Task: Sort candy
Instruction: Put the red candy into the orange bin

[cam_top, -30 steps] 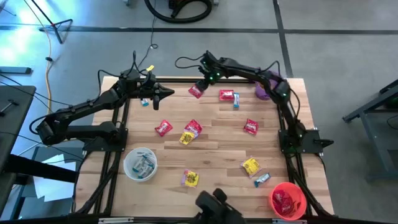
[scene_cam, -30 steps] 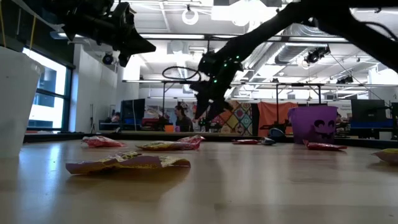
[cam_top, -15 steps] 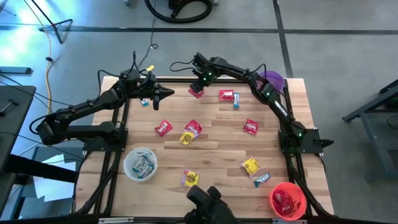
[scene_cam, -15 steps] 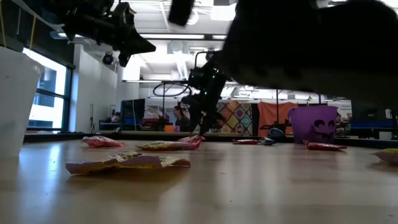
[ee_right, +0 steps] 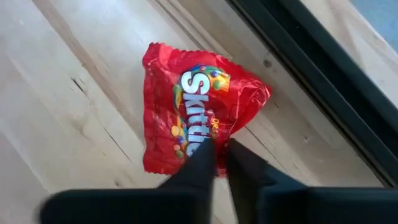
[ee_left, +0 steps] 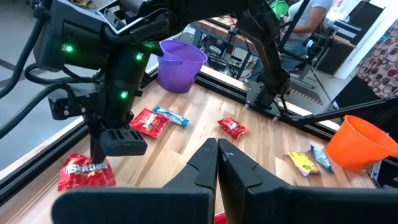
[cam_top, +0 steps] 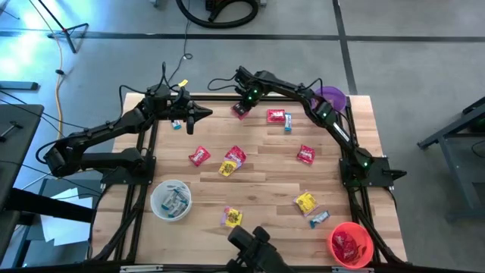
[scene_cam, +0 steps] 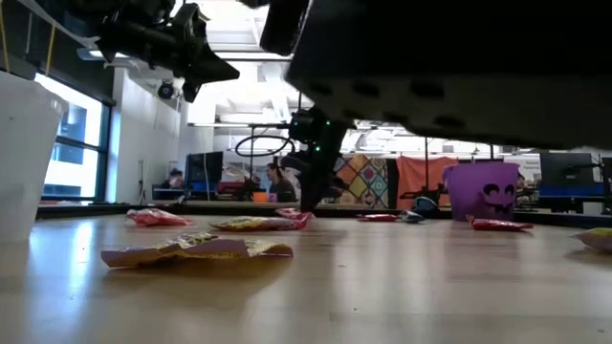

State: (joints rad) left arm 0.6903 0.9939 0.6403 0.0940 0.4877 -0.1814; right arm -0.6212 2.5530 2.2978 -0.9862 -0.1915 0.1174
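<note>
Candy lies scattered across my wooden counter point(cam_top: 258, 189), and the piece I'm working is a red Skittles packet point(ee_right: 196, 115) near the counter's far edge, just beside the black frame rail point(ee_right: 323, 93). My right tool point(ee_right: 217, 163) is down on that packet with its two fingers drawn nearly together, pinching a fold at the packet's near edge; the packet is flat on the wood, and I can't tell whether it has left the surface at all. From overhead the right tool point(cam_top: 241, 108) sits directly over this red packet, with another red packet point(cam_top: 276, 116) and a light blue piece point(cam_top: 288, 126) off to one side of it, toward the purple bowl point(cam_top: 332, 97). Farther from the right tool, toward the near edge, I see a red and yellow pair point(cam_top: 231, 161), a red piece point(cam_top: 199, 156), a red piece point(cam_top: 305, 154), two yellow pieces point(cam_top: 305, 202) point(cam_top: 232, 218) and a blue one point(cam_top: 319, 219). The red bowl point(cam_top: 350, 244) holds red packets and the clear white bowl point(cam_top: 170, 200) holds pale ones. My left tool point(cam_top: 198, 116) hangs above the counter's far left part, fingers pressed together on nothing, with a small blue piece point(cam_top: 176, 124) just beside it.
</note>
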